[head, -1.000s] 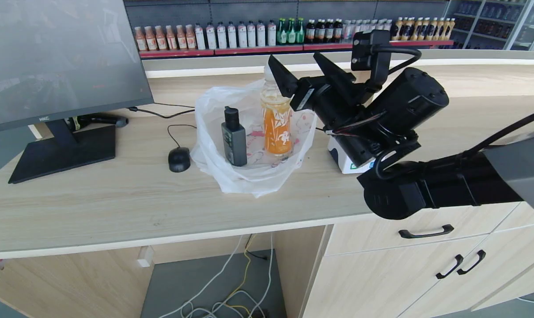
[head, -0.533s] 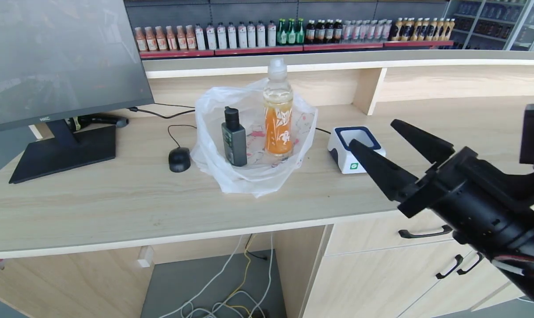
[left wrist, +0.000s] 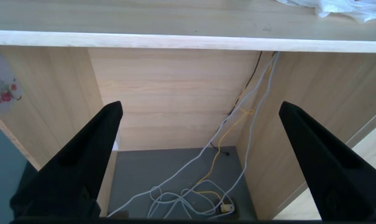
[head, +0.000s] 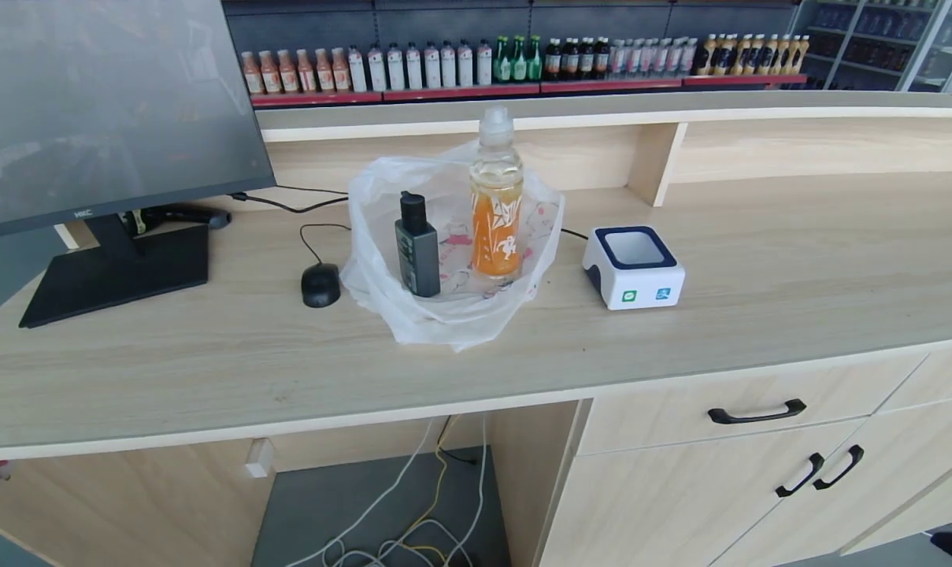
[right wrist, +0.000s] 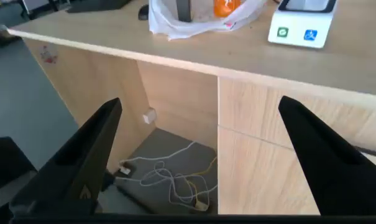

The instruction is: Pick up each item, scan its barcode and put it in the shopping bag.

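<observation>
A white plastic shopping bag sits open in the middle of the wooden counter. Inside it stand a dark grey bottle and a taller orange drink bottle with a white cap. To the right of the bag is the white barcode scanner with a navy rim. My left gripper is open and empty in front of the counter, facing the cable recess. My right gripper is open and empty, in front of the counter, a little higher than its top.
A monitor on a black stand fills the counter's left, with a hand-held scanner behind it and a black mouse beside the bag. Drawers with black handles are under the right side. Loose cables lie in the recess.
The right arm has pulled back from above the bag, dropped down to the right and left the head view. The bag and both bottles have stayed in place.
</observation>
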